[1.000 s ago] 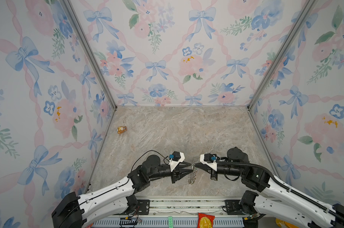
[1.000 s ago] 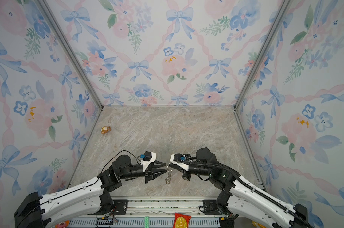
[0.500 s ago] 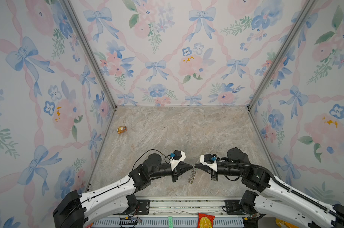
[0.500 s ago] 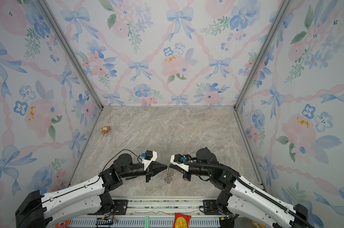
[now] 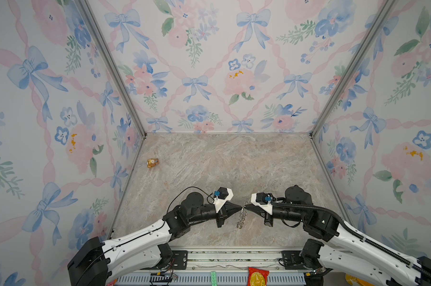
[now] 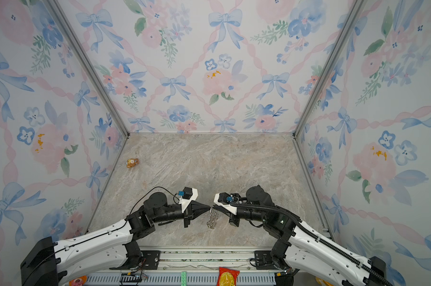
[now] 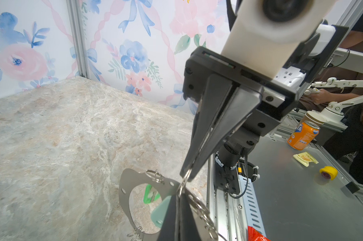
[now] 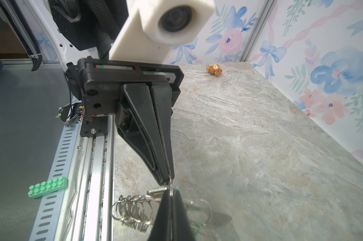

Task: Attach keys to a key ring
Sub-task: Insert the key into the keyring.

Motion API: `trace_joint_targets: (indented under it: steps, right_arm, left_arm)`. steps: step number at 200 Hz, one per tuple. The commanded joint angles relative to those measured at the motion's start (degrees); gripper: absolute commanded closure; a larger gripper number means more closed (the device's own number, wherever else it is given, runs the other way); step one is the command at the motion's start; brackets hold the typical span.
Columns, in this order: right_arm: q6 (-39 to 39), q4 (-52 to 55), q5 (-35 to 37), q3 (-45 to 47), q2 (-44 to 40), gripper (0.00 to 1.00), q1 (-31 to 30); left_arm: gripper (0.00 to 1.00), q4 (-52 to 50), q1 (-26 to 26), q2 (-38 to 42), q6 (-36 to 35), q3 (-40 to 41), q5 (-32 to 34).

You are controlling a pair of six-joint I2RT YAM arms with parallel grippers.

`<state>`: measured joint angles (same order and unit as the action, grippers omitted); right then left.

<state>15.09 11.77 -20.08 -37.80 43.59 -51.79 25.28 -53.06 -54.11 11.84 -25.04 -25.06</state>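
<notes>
Lettering "Fanta" is read on a can (image 7: 303, 135) in the left wrist view; the key ring (image 7: 124, 192) is pinched by one small ring in the left gripper (image 7: 179, 196) and right gripper (image 7: 185, 177), both clamped tight, the keys (image 7: 160, 207) just beside. In both top views the left gripper — spread a second ago — is closed, the key ring hung beneath the tips. In the right wrist view its rings are seen bunched.

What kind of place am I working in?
Likely a lab teleoperation booth: floral-papered walls around a marble-look tabletop, an aluminium rail at its near edge, and someone's hand on a small control arm outside.
</notes>
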Motion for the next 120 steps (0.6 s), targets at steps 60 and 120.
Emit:
trace_joint_targets:
  steps: [60,120]
  right_arm:
    - [-2.92,-6.92,3.14,0.53,-1.14,1.00,0.62]
    - [-2.96,-7.81,3.90,1.06,-1.48,1.00,0.63]
  left_arm:
    - [1.00,-1.55,0.30,-3.19,1.46,-1.25,0.16]
    - [1.00,-2.93,0.17,-6.37,1.02,-2.57,-2.71]
